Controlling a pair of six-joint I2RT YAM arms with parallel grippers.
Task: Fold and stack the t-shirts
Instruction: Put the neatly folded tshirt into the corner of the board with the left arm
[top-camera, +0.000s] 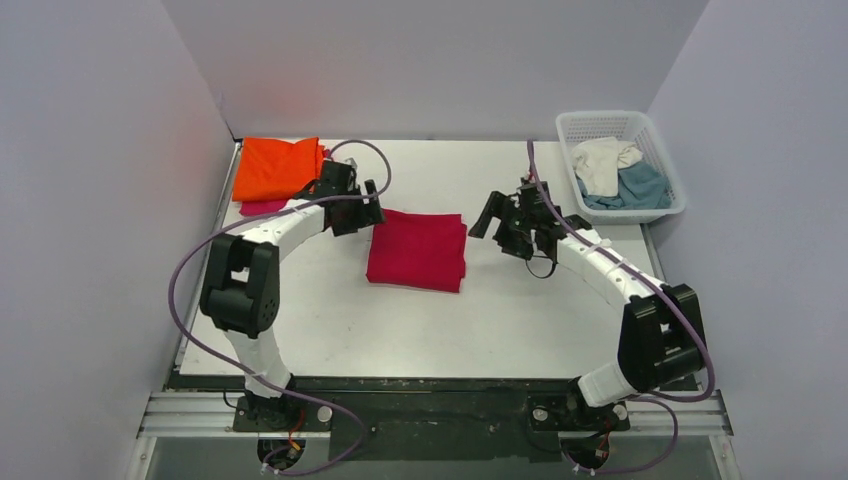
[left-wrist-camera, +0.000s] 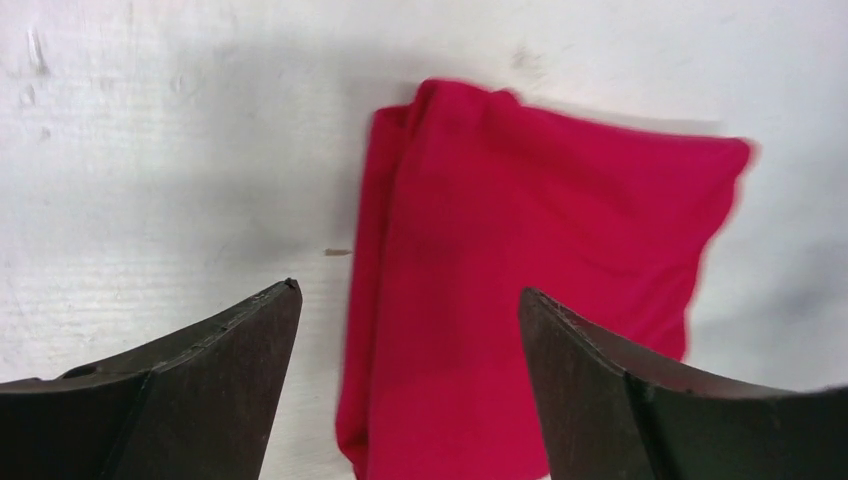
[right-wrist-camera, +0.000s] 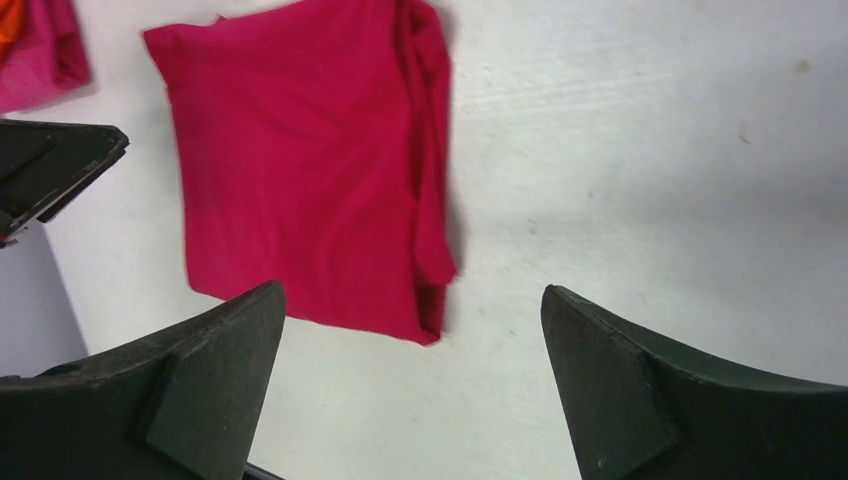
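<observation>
A folded crimson red t-shirt (top-camera: 417, 250) lies flat mid-table; it also shows in the left wrist view (left-wrist-camera: 520, 270) and the right wrist view (right-wrist-camera: 300, 170). A folded orange t-shirt (top-camera: 277, 168) rests on a magenta pink one (top-camera: 262, 207) at the back left; the pink also shows in the right wrist view (right-wrist-camera: 40, 55). Cream white (top-camera: 603, 163) and teal blue (top-camera: 640, 187) shirts lie crumpled in the basket. My left gripper (top-camera: 373, 205) is open and empty above the red shirt's left edge. My right gripper (top-camera: 498, 222) is open and empty, to the right of the red shirt.
A white plastic lattice basket (top-camera: 600, 124) stands at the back right corner. Grey walls enclose the white table (top-camera: 500, 320) on three sides. The arm bases sit on a black rail at the near edge.
</observation>
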